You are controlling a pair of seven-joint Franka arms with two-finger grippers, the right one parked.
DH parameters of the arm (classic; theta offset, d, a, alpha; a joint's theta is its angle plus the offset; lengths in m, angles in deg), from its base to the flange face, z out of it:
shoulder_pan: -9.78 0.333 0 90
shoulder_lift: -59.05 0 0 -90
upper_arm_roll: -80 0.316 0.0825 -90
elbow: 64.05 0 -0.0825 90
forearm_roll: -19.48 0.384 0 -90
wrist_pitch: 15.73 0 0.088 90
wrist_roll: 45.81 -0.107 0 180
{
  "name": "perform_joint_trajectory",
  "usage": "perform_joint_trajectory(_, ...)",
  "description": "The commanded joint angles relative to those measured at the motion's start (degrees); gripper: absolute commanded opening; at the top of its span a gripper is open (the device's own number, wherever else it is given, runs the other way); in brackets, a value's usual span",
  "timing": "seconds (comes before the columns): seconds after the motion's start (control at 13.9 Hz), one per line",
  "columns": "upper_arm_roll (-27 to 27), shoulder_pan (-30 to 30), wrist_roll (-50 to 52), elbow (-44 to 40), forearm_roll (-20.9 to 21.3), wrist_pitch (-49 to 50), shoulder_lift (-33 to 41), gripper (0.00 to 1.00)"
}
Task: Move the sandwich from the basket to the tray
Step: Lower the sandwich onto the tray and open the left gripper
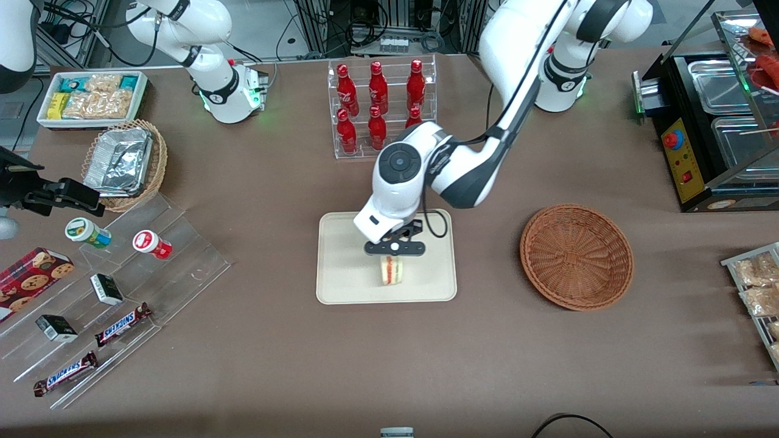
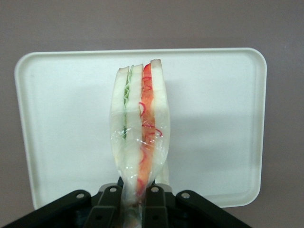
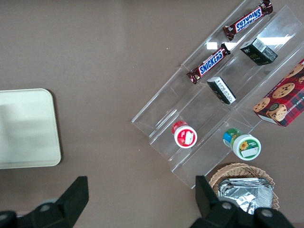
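Note:
The sandwich (image 1: 391, 270) is a wrapped wedge of white bread with red and green filling. My left gripper (image 1: 394, 250) is shut on it and holds it over the middle of the cream tray (image 1: 341, 286). In the left wrist view the sandwich (image 2: 140, 128) hangs between the black fingers (image 2: 154, 204), with the tray (image 2: 213, 118) under it. I cannot tell whether the sandwich touches the tray. The reddish-brown wicker basket (image 1: 576, 256) stands empty beside the tray, toward the working arm's end of the table.
A clear rack of red bottles (image 1: 380, 103) stands farther from the front camera than the tray. A tiered clear shelf (image 1: 115, 286) with snack bars, small boxes and cups lies toward the parked arm's end. A tan wicker basket with a foil container (image 1: 125, 163) is near it.

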Motion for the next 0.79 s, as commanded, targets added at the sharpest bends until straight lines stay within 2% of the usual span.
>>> perform_joint_trajectory(0.0, 0.92, -1.73, 1.33, -2.46, -0.26, -1.53, -2.8, 0.0)
perform_joint_trajectory(0.14, 0.92, -2.26, 1.68, -2.37, -0.17, -1.54, -3.59, 0.0)
perform_joint_trajectory(0.43, 1.1, -3.32, 5.2, -2.19, 2.81, -1.62, -5.09, 0.0)
perform_joint_trajectory(0.72, 1.1, -3.58, 5.03, -2.19, 2.9, -2.41, -6.49, 0.0)
